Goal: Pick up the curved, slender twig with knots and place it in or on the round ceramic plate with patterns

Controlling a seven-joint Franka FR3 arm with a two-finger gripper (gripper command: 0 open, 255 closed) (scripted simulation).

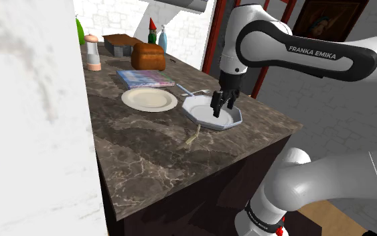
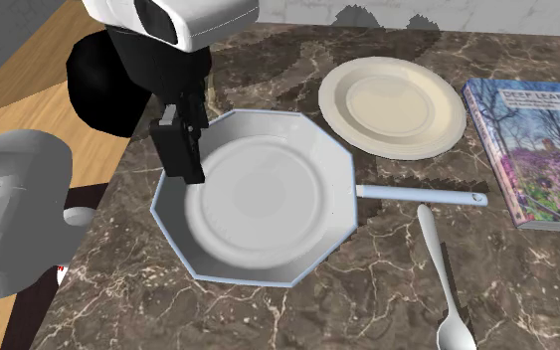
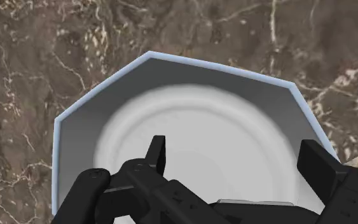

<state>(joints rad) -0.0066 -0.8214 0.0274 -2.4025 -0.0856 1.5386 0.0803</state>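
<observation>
Shoulder view: pincer (image 1: 222, 107) spread wide, holding nothing, hovers above the eight-sided pan (image 1: 232, 121) because the twig (image 1: 191, 137) lies ungrasped near the desk (image 1: 146, 161) edge.

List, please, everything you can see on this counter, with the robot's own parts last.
counter: one, dark marble
twig: one, tan, on the counter beside the octagonal pan
octagonal pan: one, white with pale blue rim, below the gripper
round plate: one, cream, beside the octagonal pan
book: one, flowery cover, beside the round plate
spoon: one, grey, between octagonal pan and book
handle: one, pale blue, part of octagonal pan
loaf: one, brown, behind the book
shaker: one, white and tan, far end
arm: one, white
gripper: one, black, open, over the octagonal pan
</observation>
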